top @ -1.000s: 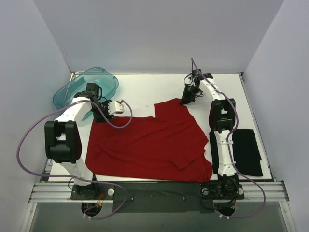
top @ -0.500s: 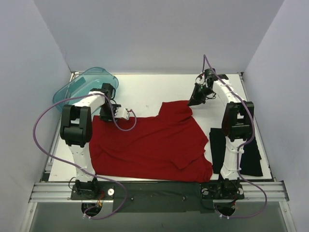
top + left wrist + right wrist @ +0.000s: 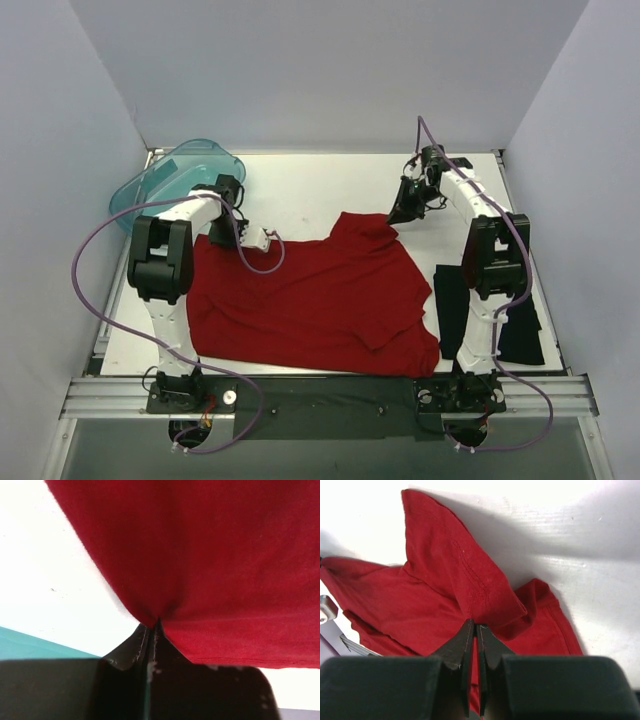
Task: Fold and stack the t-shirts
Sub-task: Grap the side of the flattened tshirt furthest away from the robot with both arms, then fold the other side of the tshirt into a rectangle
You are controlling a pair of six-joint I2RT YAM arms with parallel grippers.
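Note:
The bright red t-shirt (image 3: 310, 290) lies spread over the middle of the white table (image 3: 310, 190). My left gripper (image 3: 222, 240) is at the shirt's far-left edge; in the left wrist view the gripper (image 3: 152, 625) is shut, pinching a pucker of the red cloth (image 3: 200, 555). My right gripper (image 3: 398, 215) holds the shirt's far-right corner. In the right wrist view that gripper (image 3: 475, 625) is shut on a raised fold of the red shirt (image 3: 450, 570). The black t-shirt (image 3: 522, 330) lies flat at the near right, partly hidden behind the right arm.
A translucent teal tub (image 3: 175, 180) sits tilted at the far-left corner, just behind the left arm; a teal strip of the tub (image 3: 30, 642) shows in the left wrist view. Grey walls enclose the table on three sides. Purple cables loop off both arms.
My left gripper came to the red shirt's far-left edge and shut on it. My right gripper shifted right and a little to the front, carrying the shirt's far corner.

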